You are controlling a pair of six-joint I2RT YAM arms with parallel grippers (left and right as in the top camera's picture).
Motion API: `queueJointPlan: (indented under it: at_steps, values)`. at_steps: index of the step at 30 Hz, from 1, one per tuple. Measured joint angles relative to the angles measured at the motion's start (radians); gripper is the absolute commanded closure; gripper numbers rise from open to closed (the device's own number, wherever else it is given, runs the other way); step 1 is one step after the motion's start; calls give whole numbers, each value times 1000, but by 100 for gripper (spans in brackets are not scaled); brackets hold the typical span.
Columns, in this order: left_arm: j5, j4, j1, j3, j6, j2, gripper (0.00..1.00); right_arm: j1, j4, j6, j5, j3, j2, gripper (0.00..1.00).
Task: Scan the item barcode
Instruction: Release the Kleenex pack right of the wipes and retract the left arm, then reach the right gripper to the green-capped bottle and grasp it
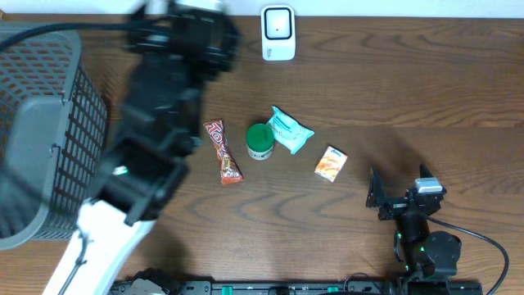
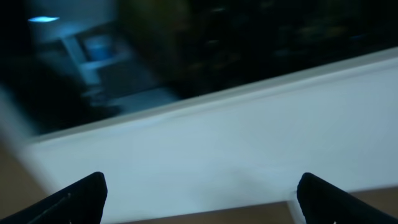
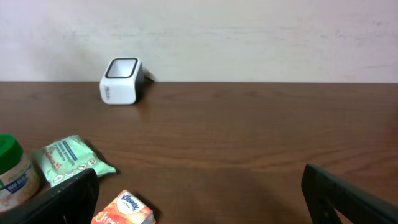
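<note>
The candy bar (image 1: 223, 152), green-lidded jar (image 1: 260, 141), wipes packet (image 1: 289, 130) and orange tissue pack (image 1: 331, 163) lie in a row mid-table, clear of both sets of jaws; the white scanner (image 1: 277, 33) stands at the far edge; the left gripper (image 2: 199, 196), blurred, hangs spread wide and grips nothing, just left of the scanner; the right gripper (image 3: 199, 193) gapes likewise near the front edge, right of the tissue pack; a mesh basket (image 1: 49, 106) sits far left.
</note>
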Motion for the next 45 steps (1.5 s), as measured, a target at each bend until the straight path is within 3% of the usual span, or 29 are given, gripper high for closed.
queueJointPlan:
  at_steps: [7, 17, 21, 27, 32, 35, 38, 40, 41, 43, 45]
  values:
    - [-19, -163, 198, 0, 19, -73, 2, 0, 0, 10, -1, 0, 0, 1]
    - [184, -257, 331, 0, -6, -75, 2, 0, -48, 206, -36, 49, 100, 1]
    - [254, -278, 355, 0, -14, -75, 2, 2, -150, 274, -55, 190, 277, 1]
    - [368, -305, 365, 0, -18, -77, 2, 87, -297, 317, -82, 536, 719, 1]
    - [412, -314, 365, 0, -18, -86, 2, 204, -620, 342, -117, 919, 1110, 1]
    - [426, -315, 365, 0, -18, -98, 2, 257, -747, 346, -237, 1114, 1297, 1]
    - [431, -317, 365, 0, -18, -117, 2, 284, -753, 342, -375, 1202, 1406, 1]
    - [431, -317, 365, 0, -18, -131, 2, 301, -688, 355, -450, 1211, 1465, 16]
    - [431, -317, 365, 0, -18, -138, 2, 306, -653, 367, -470, 1211, 1487, 17]
    - [433, -317, 365, 0, -18, -152, 2, 318, -607, 420, -502, 1214, 1537, 18]
    - [434, -321, 365, 0, -20, -167, 2, 336, -604, 504, -501, 1220, 1579, 7]
